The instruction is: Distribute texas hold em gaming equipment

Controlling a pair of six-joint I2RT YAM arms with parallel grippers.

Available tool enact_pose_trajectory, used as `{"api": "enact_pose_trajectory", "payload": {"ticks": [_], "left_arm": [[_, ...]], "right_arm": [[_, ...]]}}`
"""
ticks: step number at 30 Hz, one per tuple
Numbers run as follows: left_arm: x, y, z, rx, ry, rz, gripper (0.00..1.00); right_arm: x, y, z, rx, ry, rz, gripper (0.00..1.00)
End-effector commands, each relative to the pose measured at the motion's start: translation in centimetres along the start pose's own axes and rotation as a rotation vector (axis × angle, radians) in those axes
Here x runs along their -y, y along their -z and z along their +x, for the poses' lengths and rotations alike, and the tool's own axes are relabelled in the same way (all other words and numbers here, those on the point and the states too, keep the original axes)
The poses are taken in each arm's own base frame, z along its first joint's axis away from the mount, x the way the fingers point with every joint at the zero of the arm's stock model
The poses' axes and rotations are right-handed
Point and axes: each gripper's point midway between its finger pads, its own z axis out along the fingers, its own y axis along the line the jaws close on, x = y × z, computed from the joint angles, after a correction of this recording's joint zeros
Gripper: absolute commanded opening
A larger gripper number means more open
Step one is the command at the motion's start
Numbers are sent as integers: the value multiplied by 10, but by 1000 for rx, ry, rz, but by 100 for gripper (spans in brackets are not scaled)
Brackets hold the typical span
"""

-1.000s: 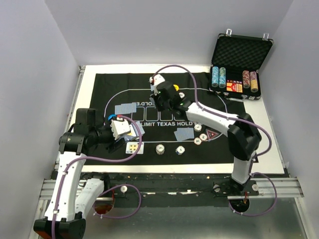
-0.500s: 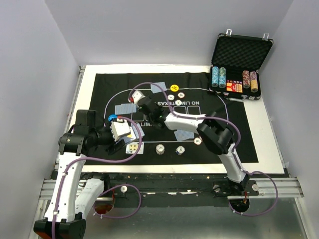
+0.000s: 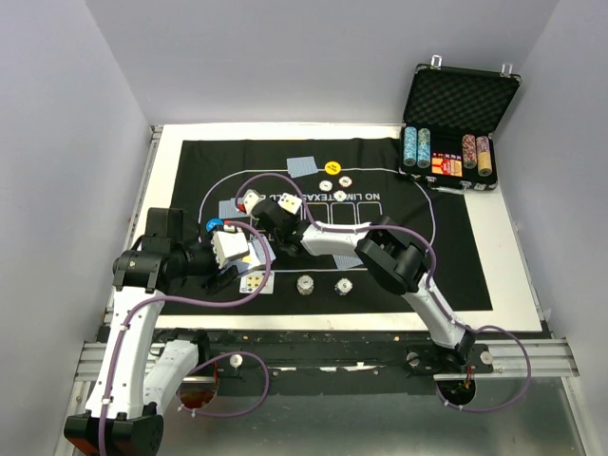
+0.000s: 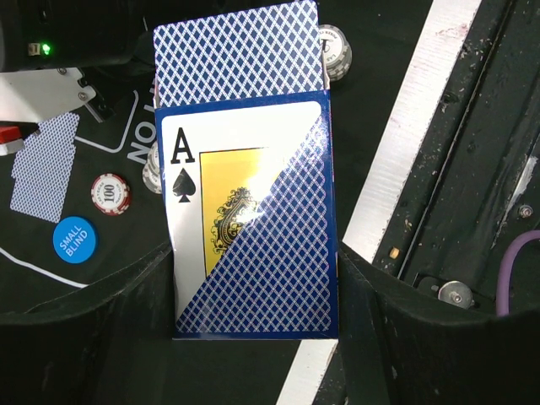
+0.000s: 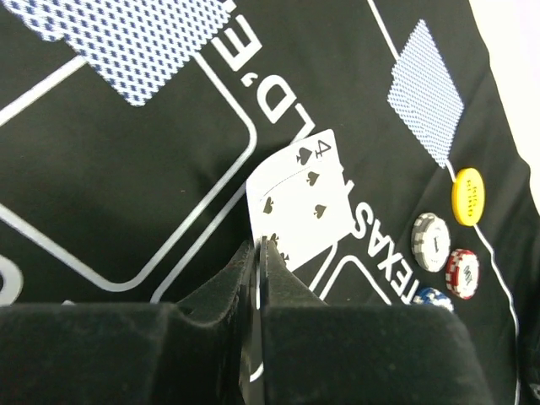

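Your left fingers (image 4: 93,337) clamp the blue diamond-patterned cardboard deck box (image 4: 261,253); your right fingers (image 5: 215,291) pinch a white four-of-spades playing card (image 5: 299,198).

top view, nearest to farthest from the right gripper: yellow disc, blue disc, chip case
From the right gripper:
1. blue disc, just to its left.
2. yellow disc, farther back and right.
3. chip case, far right corner.
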Motion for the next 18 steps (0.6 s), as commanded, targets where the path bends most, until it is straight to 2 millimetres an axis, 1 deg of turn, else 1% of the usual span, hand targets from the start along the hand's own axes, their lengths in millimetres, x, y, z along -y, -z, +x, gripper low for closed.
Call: {"api": "enact_pose_trajectory", "payload": {"ticks": [1, 5, 7, 8, 11, 14, 18], "left_arm": [[-4, 4, -13, 31, -40, -8, 47], [-6, 5, -13, 29, -49, -14, 47], [-6, 5, -13, 29, -47, -14, 47], [-6, 5, -12, 27, -48, -16, 47], [-5, 5, -12, 27, -51, -17, 47], [-5, 5, -13, 32, -51, -17, 47], [-6, 4, -14, 35, -52, -14, 47]], "right_arm": [[-38, 2, 12, -8, -28, -131, 19], [-51, 8, 12, -6, -61, -204, 43], [-53, 11, 7, 6, -84, -227, 51], [-54, 13, 13, -16, -82, -241, 54], [-54, 24, 7, -6, -124, -285, 57], [-38, 28, 7, -12, -206, -286, 59], [2, 33, 14, -39, -401, -294, 59]]}}
